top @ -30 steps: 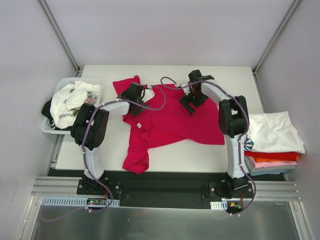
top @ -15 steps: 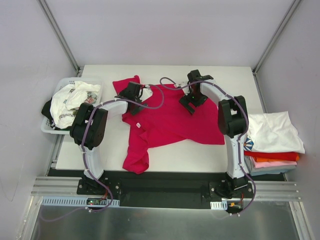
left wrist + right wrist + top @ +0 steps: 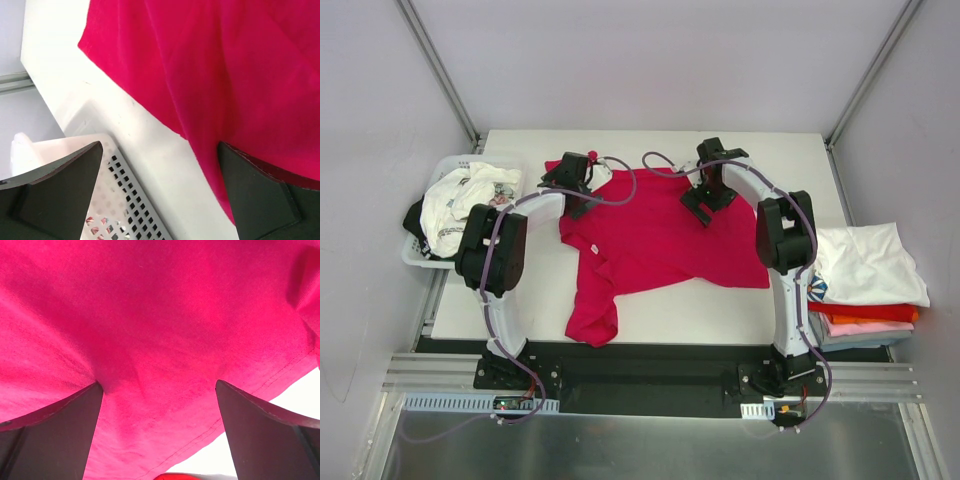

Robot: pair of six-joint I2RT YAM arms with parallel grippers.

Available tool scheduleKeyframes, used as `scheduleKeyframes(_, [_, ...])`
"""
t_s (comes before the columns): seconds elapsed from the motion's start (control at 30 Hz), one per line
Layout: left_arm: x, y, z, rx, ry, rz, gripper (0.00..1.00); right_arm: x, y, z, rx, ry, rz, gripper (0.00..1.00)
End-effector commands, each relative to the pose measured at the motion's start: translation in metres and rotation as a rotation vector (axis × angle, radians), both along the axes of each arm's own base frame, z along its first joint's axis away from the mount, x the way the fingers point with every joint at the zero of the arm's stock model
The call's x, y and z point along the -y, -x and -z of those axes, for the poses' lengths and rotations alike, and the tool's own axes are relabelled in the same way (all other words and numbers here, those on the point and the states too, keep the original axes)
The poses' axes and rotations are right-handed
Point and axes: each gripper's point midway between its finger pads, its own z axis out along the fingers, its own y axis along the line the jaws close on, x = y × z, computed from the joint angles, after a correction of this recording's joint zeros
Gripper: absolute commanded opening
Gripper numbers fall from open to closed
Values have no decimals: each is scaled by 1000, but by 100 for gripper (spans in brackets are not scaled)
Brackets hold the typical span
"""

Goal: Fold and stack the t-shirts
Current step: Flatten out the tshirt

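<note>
The crimson t-shirt lies rumpled in the middle of the table, one folded-over flap trailing toward 7 o'clock, close to the near edge. The left gripper hangs over its 11 o'clock corner and the right gripper over cloth at 1 o'clock, both with jaws wide apart and holding nothing. The left is the likelier to fail: the shirt's edge runs between its fingers, with the basket just beside at 9 o'clock, so a closing bite could miss the hem or catch the basket wall. The right sits over wrinkled cloth and could pinch a ridge rather than an edge, skewing the fold. A hard pull might drag the trailing flap off the table. A small white tag on the shirt, the prints in the basket and one on the folded stack at 3 o'clock are too small to read.
</note>
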Motion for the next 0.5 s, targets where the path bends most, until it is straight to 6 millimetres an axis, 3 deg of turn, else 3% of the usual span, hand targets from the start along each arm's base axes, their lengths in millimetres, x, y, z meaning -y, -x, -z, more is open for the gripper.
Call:
scheduleKeyframes(0.0, [-10,-10,-14,26,-30,-13,99,11,-6,0,6,30,33,100])
scheduleKeyframes(0.23, [-2,2,-4,-2,25,-6,99,9,-5,0,0,15,29,100])
scheduleKeyframes(0.37, [5,21,14,-63,70,4,99,9,-5,-1,2,10,28,100])
scheduleKeyframes(0.47, [21,43,24,-136,151,28,90,8,-5,0,0,6,27,100])
